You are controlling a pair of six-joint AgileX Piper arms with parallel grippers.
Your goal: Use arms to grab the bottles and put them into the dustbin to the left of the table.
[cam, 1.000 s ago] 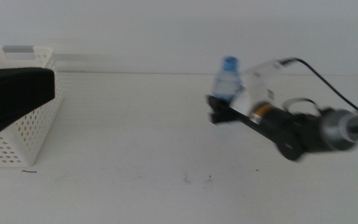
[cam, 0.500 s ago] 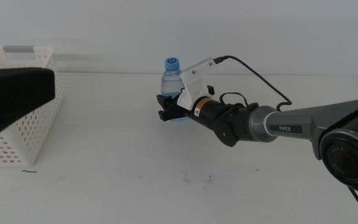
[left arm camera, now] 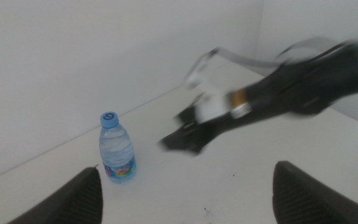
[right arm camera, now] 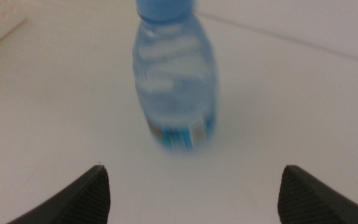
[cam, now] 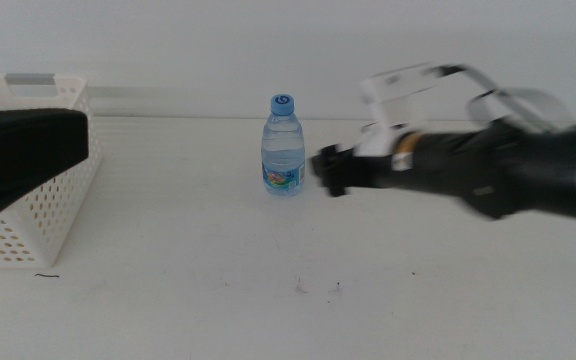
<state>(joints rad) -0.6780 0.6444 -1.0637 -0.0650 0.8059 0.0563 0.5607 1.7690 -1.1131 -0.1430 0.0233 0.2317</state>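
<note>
— Half a second back my right gripper [cam: 326, 172] was clamped round the water bottle [cam: 282, 146]; now it has let go and pulled off to the right, and the bottle stands by itself. What do you see from your side?

— Upright on the table [cam: 218, 290], blue cap up, near the middle toward the back edge. Your jaws?

— Spread wide in my wrist view, a tip at each lower corner, nothing between them, the bottle [right arm camera: 176, 74] straight ahead and apart from both. The arm is blurred, so it is moving.

— And the left gripper [left arm camera: 185, 186]?

— Also wide apart and empty, hanging over the left side of the table near the dustbin [cam: 43, 205]. From its wrist camera the bottle [left arm camera: 117, 147] is ahead and well apart, with my arm beyond it.

— So, a handover by way of the tabletop?

— That is my guess: the bin sits far left, nearer to that arm.

— What could spoil it?

— A light, narrow bottle tips easily. If the left jaws arrive off-centre, one will nudge it over and it rolls. If I linger nearby, the arms may clash.
</note>
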